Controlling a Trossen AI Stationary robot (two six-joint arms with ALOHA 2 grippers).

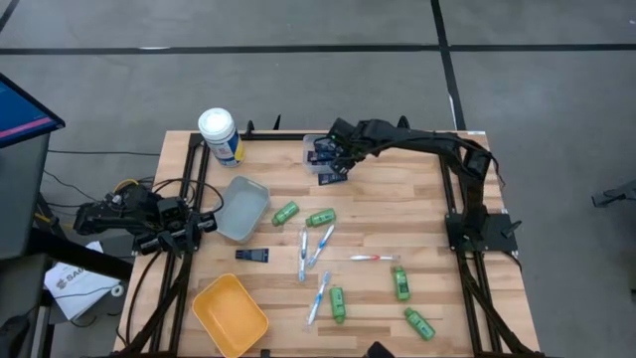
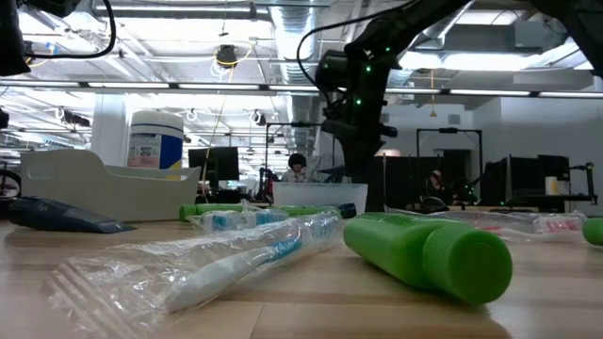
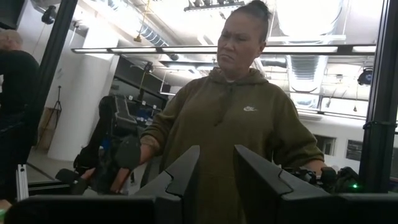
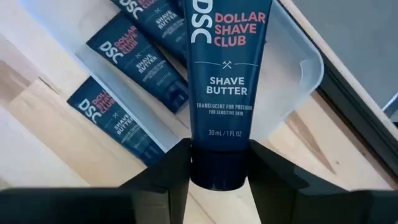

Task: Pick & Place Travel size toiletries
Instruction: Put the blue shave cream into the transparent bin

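Note:
My right gripper (image 1: 336,159) reaches over the clear bin (image 1: 310,147) at the table's far middle and is letting go of a dark navy tube (image 4: 221,81). More navy tubes (image 4: 140,59) lie in that bin. On the table lie green bottles (image 1: 285,212), wrapped white-blue toothbrushes (image 1: 320,244), a red-and-white toothbrush (image 1: 375,259) and two navy tubes (image 1: 253,256). My left gripper (image 3: 217,180) is parked off the table's left edge, open and with nothing between its fingers. My right gripper still has the tube's dark cap end (image 4: 221,171) between its two fingers. The fingers come from above, slanting steeply down. The tube hangs below them, label up, its flat end over the clear bin.
A grey bin (image 1: 241,207) and a yellow bin (image 1: 230,313) stand on the left half of the table. A white canister (image 1: 220,136) stands at the far left corner. A person in an olive hoodie (image 3: 236,118) stands beyond the left arm.

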